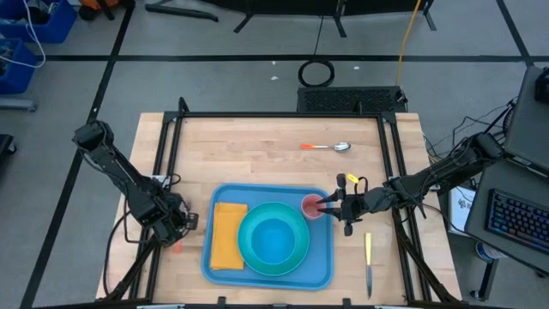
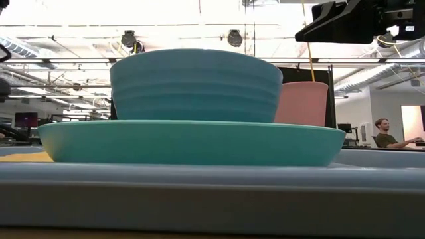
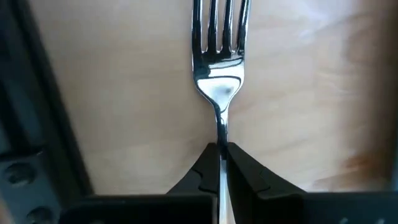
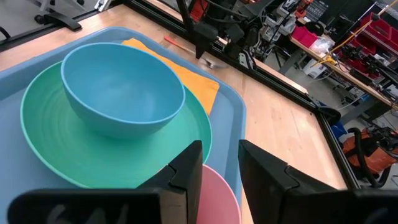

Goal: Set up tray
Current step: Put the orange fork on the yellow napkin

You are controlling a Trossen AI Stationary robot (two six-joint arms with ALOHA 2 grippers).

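1. The tray (image 1: 322,273) is seen lying flat on the wooden table (image 1: 274,150), toward the near edge and between the two arms; it is the largest item on the surface.
2. It is already loaded: an orange napkin (image 1: 227,234) is laid on its left part, a turquoise plate (image 1: 253,257) is set beside that, a blue bowl (image 1: 274,239) is nested on the plate, and a pink cup (image 1: 310,206) is stood at the right rear corner.
3. The left gripper (image 3: 221,155) is found off the tray's left edge, its fingers clamped tight on the handle of a fork (image 3: 219,56), tines pointing away over bare wood.
4. The right gripper (image 1: 336,204) is held at the pink cup, both fingers above the rim, so the cup wall is not pinched between them; the jaws are set narrow, not wide.
5. A spoon (image 1: 330,147) is left on the table behind the tray and a knife (image 1: 368,263) to its right, both well apart from the rim.
6. The tray is judged stiff, light plastic, smooth and likely slippery on wood; now that it is loaded, it would be best left unmoved.
7. If a hold is needed, the raised rim at a bare edge is the place, so that the stacked dishes are not tipped.
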